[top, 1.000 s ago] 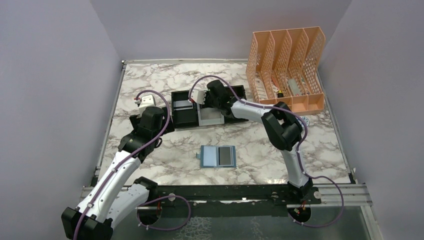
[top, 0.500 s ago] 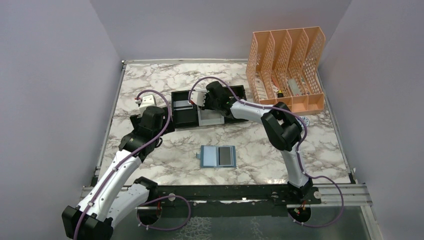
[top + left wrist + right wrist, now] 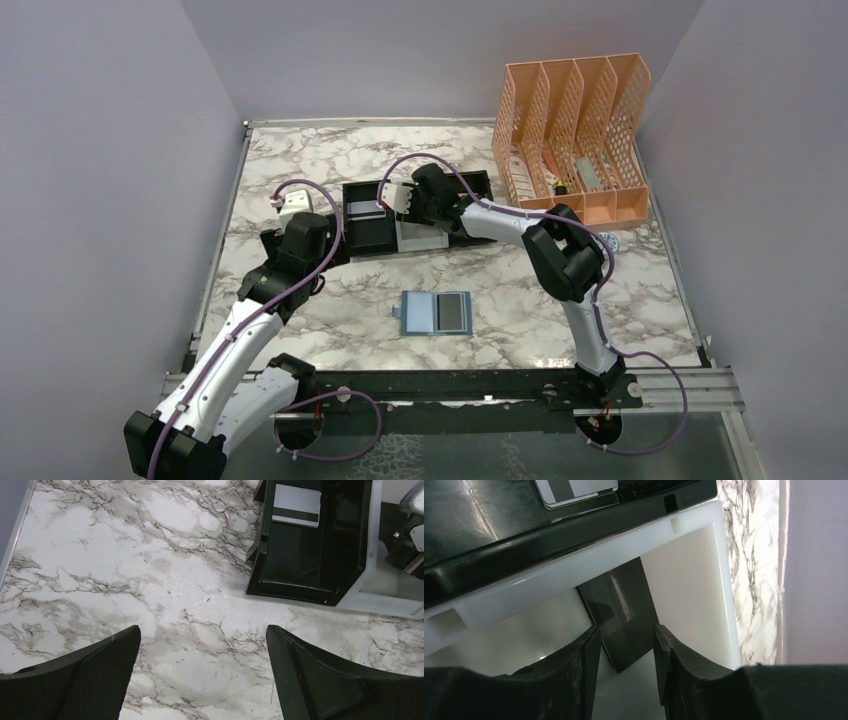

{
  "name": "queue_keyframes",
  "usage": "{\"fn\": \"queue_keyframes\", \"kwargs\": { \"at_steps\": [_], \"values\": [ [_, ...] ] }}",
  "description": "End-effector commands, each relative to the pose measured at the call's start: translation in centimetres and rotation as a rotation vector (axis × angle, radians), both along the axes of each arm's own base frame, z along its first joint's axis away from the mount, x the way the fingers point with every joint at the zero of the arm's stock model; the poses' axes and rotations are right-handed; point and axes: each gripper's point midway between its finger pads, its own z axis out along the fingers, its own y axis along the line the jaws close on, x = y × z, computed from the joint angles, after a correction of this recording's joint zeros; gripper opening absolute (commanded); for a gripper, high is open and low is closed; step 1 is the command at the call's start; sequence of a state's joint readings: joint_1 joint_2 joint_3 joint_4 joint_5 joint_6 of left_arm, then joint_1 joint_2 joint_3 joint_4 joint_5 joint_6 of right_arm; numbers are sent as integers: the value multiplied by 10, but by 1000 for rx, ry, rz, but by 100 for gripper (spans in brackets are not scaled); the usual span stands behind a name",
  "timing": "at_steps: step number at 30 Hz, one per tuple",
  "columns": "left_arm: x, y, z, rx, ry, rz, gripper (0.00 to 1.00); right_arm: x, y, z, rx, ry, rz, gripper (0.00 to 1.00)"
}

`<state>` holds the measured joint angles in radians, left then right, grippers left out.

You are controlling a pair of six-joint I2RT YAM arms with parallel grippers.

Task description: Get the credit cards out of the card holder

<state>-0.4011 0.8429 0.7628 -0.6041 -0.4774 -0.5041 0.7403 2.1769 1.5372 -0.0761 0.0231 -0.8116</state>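
Card holder [image 3: 435,313] lying open and flat on the marble bench [image 3: 330,300], near the front and between the two arms, with a dark card [image 3: 455,312] in its right-hand panel and the left panel showing plain blue. Well behind it sits a tray [image 3: 362,237] with black and white compartments. The right tool [image 3: 625,632] is lowered into the white compartment, its jaws partly apart, and a second dark card [image 3: 624,600] lies beneath and between them with its face showing, so it looks set down rather than pinched. A pale card with a dark stripe [image 3: 297,505] rests in the neighbouring black compartment. The left tool [image 3: 202,632] hovers over bare bench beside the tray, jaws spread wide and holding nothing. The step in hand appears to be letting go of the card in the tray. To do it well, the jaws should part enough that neither fingertip clings to the card's edge. The tool should then rise straight up until it is above the white wall before swinging back, since a sideways exit could catch the rim or flick the card out. At least one card remains in the holder. That card is thin and lies flush, so it will likely need sliding out along its pocket rather than a straight lift. The light holder may shift unless the idle left tool steadies it.
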Motion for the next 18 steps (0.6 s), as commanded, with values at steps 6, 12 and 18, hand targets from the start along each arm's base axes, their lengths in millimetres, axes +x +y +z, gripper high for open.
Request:
{"fn": "queue_keyframes", "kwargs": {
  "at_steps": [6, 12, 18],
  "values": [
    [-1, -4, 0, -15, -1, -29, 99, -4, 9, 27, 90, -5, -12, 44],
    [-1, -10, 1, -27, 4, -67, 99, -18, 12, 94, 353, -14, -83, 46],
    [-1, -28, 11, -74, -27, -172, 99, -61, -28, 135, 825, 84, -347, 70]
  ]
}}
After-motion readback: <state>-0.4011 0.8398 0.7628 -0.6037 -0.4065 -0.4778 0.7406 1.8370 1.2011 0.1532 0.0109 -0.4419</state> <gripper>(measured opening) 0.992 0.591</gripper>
